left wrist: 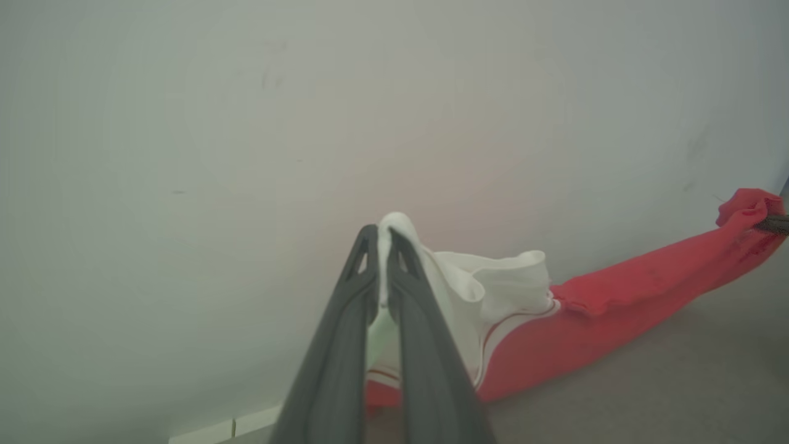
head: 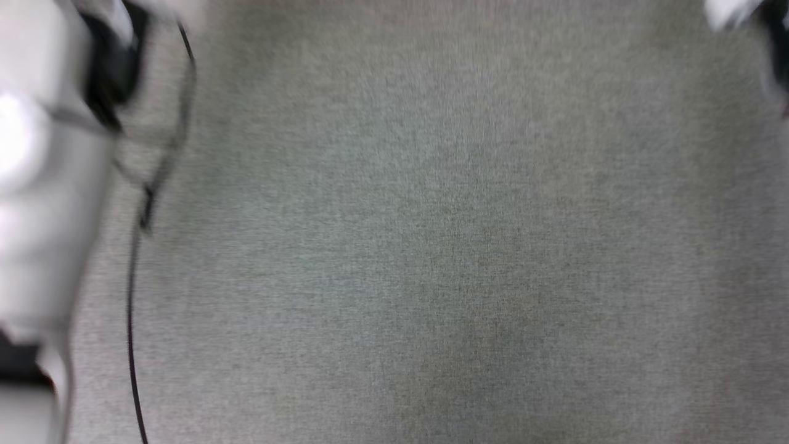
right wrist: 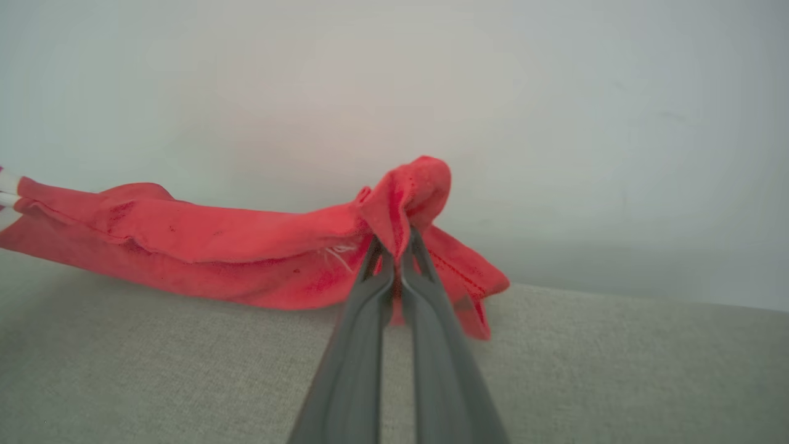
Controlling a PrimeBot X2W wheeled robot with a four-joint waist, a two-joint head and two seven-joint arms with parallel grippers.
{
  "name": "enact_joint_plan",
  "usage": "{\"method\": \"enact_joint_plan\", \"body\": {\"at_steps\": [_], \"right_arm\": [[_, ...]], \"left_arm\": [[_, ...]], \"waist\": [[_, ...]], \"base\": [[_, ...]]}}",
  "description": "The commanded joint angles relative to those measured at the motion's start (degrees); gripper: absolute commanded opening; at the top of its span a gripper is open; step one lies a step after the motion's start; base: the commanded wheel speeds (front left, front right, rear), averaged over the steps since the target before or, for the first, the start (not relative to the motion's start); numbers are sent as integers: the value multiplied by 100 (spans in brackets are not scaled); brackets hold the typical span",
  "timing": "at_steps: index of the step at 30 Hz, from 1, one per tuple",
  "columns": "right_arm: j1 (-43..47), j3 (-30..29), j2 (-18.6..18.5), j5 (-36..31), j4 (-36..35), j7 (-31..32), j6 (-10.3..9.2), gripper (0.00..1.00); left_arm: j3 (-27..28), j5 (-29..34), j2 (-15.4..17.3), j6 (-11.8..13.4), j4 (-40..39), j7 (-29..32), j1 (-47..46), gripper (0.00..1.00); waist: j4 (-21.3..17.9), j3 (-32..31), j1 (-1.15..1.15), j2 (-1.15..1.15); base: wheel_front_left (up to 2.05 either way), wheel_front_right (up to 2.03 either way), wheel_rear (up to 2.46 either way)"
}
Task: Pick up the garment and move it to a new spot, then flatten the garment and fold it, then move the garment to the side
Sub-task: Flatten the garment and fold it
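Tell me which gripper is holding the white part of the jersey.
The left gripper: it is shut on the white sleeve of the garment; the right gripper is shut on plain red cloth.

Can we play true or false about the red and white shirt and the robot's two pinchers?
1. The left gripper pinches the white part of the garment. True.
2. The right gripper pinches a red part of it. True.
3. The garment lies neatly folded. False: it is strung out, unfolded, between the two grippers.
4. The surface underneath is brown wood. False: it is a grey woven surface.
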Motion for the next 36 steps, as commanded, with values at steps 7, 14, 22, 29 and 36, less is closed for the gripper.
{"method": "enact_joint_plan", "body": {"at_steps": [7, 14, 22, 29, 36], "right_arm": [[1376, 1057, -427, 781, -340, 32, -3, 0], [2440, 1982, -898, 1510, -827, 183, -4, 0], [3201, 2323, -1225, 2171, -928, 167, -4, 0], [3879, 2307, -1577, 2611, -1060, 243, -4, 0], [4539, 2120, -1864, 2919, -1260, 350, -4, 0]], "left_arm": [[-175, -194, 125, 330, -757, 6, 2200, 0], [-235, -457, 555, 623, -1282, 269, 3790, 0], [-153, -735, 1114, 1110, -2137, 576, 5307, 0], [-360, -913, 1597, 1253, -3089, 1089, 6323, 0], [-568, -1121, 1962, 1319, -3880, 1592, 6980, 0]], "waist": [[111, -898, -1, 0], [140, -1516, -1, 0], [134, -2112, -1, 0], [121, -2509, -1, 0], [101, -2779, -1, 0]], "base": [[0, 0, 0], [0, 0, 0], [0, 0, 0], [0, 0, 0], [0, 0, 0]]}}
